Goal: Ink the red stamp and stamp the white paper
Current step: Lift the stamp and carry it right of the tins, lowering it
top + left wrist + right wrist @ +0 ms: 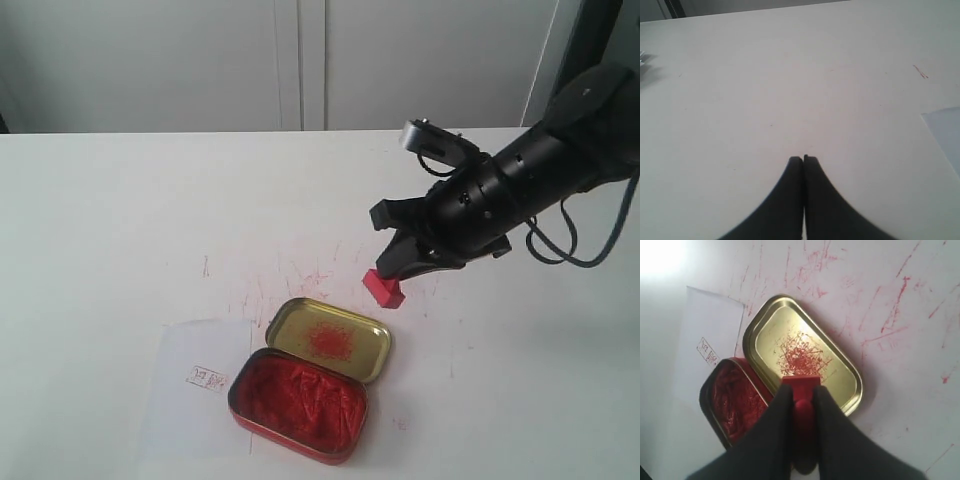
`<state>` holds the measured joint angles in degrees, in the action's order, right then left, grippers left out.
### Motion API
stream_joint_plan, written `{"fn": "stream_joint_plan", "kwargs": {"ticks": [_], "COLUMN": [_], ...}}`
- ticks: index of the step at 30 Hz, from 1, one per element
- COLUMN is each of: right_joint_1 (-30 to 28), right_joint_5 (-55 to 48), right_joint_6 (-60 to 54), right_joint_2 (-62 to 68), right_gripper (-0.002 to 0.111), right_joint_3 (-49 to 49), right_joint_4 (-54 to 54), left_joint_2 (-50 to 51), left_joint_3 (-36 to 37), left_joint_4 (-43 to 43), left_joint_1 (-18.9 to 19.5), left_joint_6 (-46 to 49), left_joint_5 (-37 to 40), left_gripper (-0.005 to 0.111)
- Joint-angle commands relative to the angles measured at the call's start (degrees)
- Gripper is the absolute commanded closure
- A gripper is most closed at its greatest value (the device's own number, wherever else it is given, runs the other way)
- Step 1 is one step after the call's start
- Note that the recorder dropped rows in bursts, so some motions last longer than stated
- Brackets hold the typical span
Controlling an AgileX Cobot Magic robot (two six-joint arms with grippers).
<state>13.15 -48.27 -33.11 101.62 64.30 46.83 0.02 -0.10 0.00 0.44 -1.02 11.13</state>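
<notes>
My right gripper (400, 268) (801, 392) is shut on the red stamp (383, 288) (801, 386), a small bright red block held between the black fingers above the table, just right of the tins. The white paper (195, 385) (707, 340) lies at the front left and bears a small red stamp mark (207, 379). One corner of the paper (945, 130) shows in the left wrist view. My left gripper (803, 159) is shut on nothing over bare tabletop; it is out of the exterior view.
A red tin of lumpy ink paste (298, 403) (732, 400) stands open on the paper's right edge. Its gold lid (329, 338) (800, 352), smudged red, lies beside it. Red scratch marks (300, 280) cover the white table (120, 220).
</notes>
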Motion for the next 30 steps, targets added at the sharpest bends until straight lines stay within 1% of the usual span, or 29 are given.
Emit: {"fn": "stream_joint_plan", "kwargs": {"ticks": [1, 6, 9, 13, 20, 24, 30], "right_joint_1": [-3.2, -5.4, -6.4, -6.5, -6.5, -6.5, -6.5], "right_joint_5": [0.6, 2.0, 4.0, 4.1, 3.9, 4.2, 5.2], "right_joint_6": [-5.0, -10.6, -11.7, -13.2, -18.5, -20.6, -20.8], "right_joint_2": [-0.3, -0.1, 0.7, 3.3, 8.0, 10.2, 12.0], "right_gripper": [0.108, 0.108, 0.108, 0.108, 0.108, 0.108, 0.108], "right_joint_3": [-2.2, -4.4, -5.7, -5.8, -5.8, -5.8, -5.8], "right_joint_4": [5.1, 10.9, 13.0, 14.8, 23.2, 24.1, 25.6], "left_joint_2": [0.0, 0.0, 0.0, 0.0, 0.0, 0.0, 0.0], "left_joint_3": [0.1, 0.1, 0.1, 0.1, 0.1, 0.1, 0.1], "left_joint_4": [-0.3, -0.3, -0.3, -0.3, -0.3, -0.3, -0.3], "left_joint_1": [0.0, 0.0, 0.0, 0.0, 0.0, 0.0, 0.0], "left_joint_6": [-0.2, -0.2, -0.2, -0.2, -0.2, -0.2, -0.2], "left_joint_5": [0.0, 0.0, 0.0, 0.0, 0.0, 0.0, 0.0], "left_gripper": [0.107, 0.107, 0.107, 0.107, 0.107, 0.107, 0.107]}}
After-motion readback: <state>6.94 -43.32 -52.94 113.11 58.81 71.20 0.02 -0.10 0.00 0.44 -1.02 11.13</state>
